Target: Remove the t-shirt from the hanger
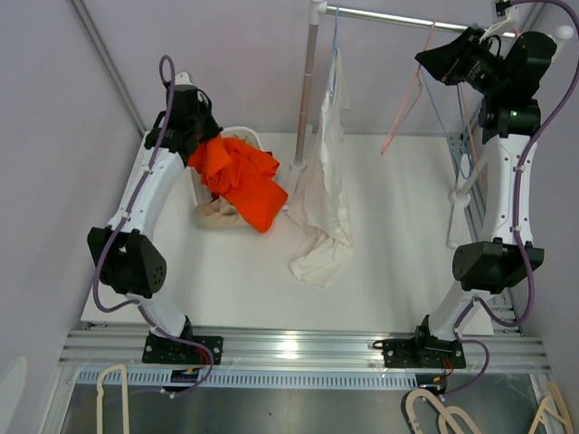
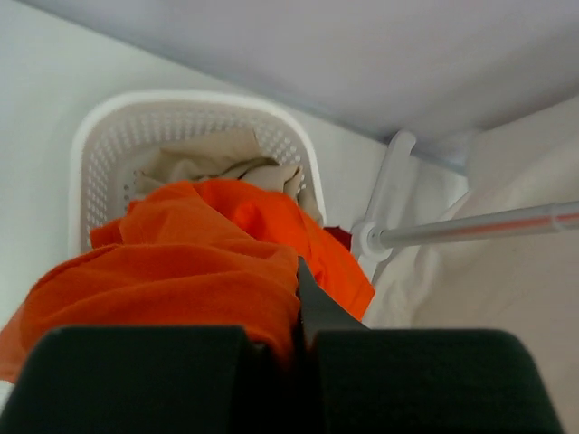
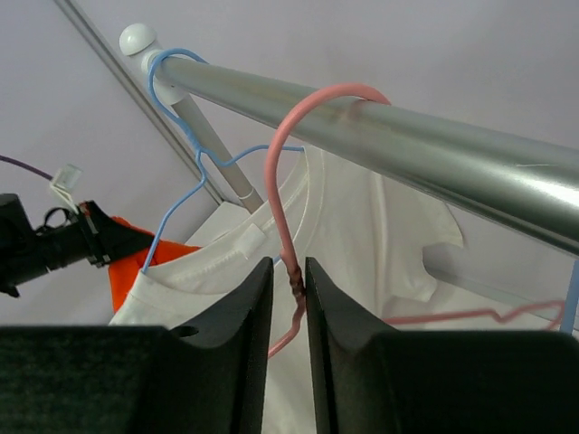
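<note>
An orange t-shirt hangs bunched from my left gripper, which is shut on its fabric above a white basket. A bare pink hanger hangs on the metal rail. My right gripper is up at the rail. Its jaws stand a narrow gap apart around the pink hanger's twisted neck, which touches the right finger. A white t-shirt hangs on a blue hanger at the rail's left end.
The basket holds beige cloth, and more beige cloth lies on the table below the orange shirt. The rack's upright pole stands at the centre back. Empty hangers hang on the rack frame at the right.
</note>
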